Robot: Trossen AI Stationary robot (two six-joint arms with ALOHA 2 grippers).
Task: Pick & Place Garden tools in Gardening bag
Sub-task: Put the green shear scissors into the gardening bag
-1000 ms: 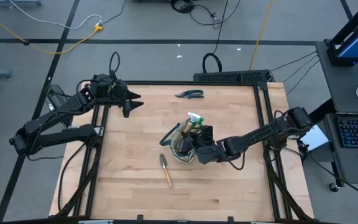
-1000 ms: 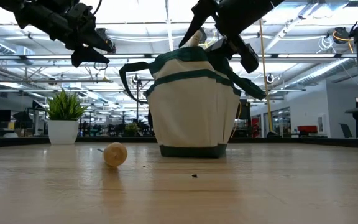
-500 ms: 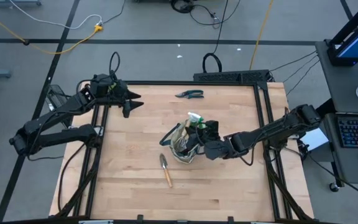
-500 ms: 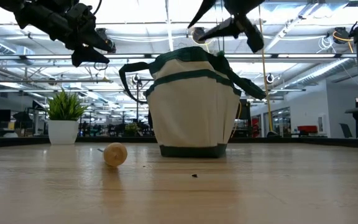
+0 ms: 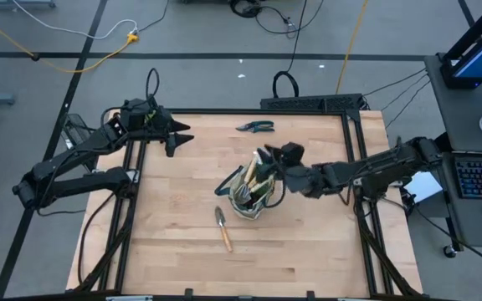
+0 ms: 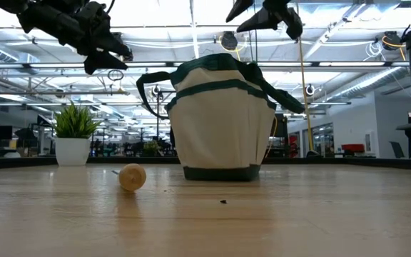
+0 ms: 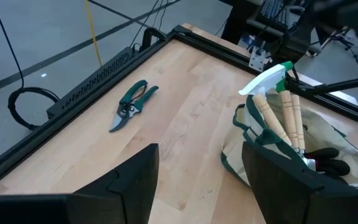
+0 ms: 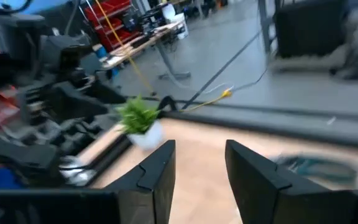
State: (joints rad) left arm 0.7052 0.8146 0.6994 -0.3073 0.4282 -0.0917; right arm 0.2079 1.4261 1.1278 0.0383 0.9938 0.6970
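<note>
The gardening bag [image 5: 249,192] at the worktop's middle already holds wooden-handled tools [image 7: 283,118] and the spray bottle [image 7: 271,79]. A trowel [image 5: 223,227] beside it and the pruning shears [image 5: 255,127] near the far edge remain. The right claw [image 5: 268,160] hangs spread and empty above the bag; the left claw [image 5: 176,139], also spread, waits by the far-left corner.

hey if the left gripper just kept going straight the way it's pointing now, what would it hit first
Probably the beige canvas gardening bag, holding wooden-handled tools. The open left gripper looks across bare table toward it; the green-handled pruning shears lie off to one side.

Grey floor [image 5: 48,25], yellow cable [image 5: 74,60], bright ceiling lights [image 6: 377,48], desk keyboard [image 5: 481,177]
</note>
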